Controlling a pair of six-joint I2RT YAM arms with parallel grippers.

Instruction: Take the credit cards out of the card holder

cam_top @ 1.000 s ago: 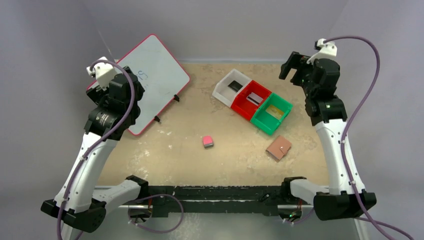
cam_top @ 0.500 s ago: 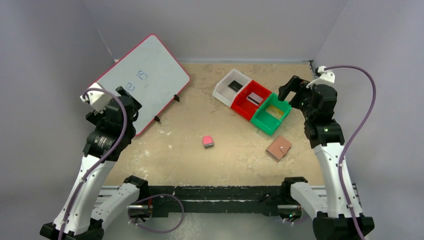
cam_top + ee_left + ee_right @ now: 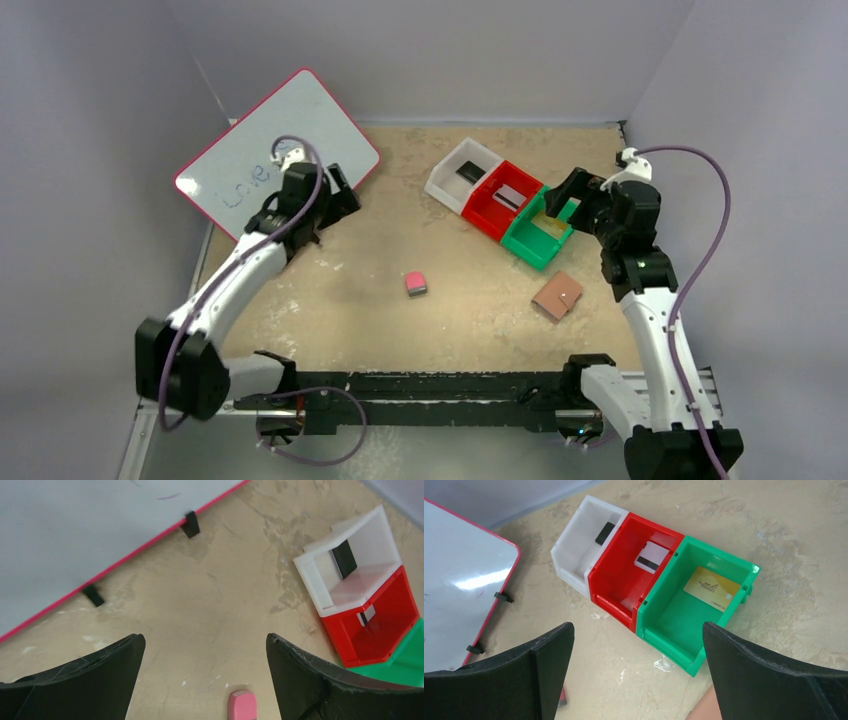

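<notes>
Overhead and wrist views of the two-arm rig. The card holder [image 3: 558, 295] was a tan leather wallet, folded shut with its snap tab uppermost. It lay flat on the worktop [image 3: 450, 330] at the right side, near the right arm and on the near side of the green bin [image 3: 669, 652], apart from it.

The credit cards [image 3: 510, 195] lay outside the holder, one to a bin, in a diagonal row of three bins set wall to wall at the far right of the worktop:
- a black card [image 3: 605, 532] in the white bin [image 3: 574, 555];
- a silver-grey card [image 3: 651, 557] with a dark stripe in the red bin [image 3: 616, 597];
- a gold card [image 3: 713, 588] flat on the floor of the green bin.

The right claw [image 3: 638, 630] hung above this row, over the green bin. Its jaws were spread wide and nothing sat between them.

The left claw [image 3: 204, 645] was likewise spread and empty. It hovered over bare worktop just off the near edge of a red-rimmed whiteboard [image 3: 260, 150], which stood tilted at the far left on small black feet.

A pink-and-grey eraser [image 3: 416, 283] sat alone near the middle of the worktop, well apart from both the holder and the bins. In the left wrist view it showed at the bottom edge, between the two fingers.
</notes>
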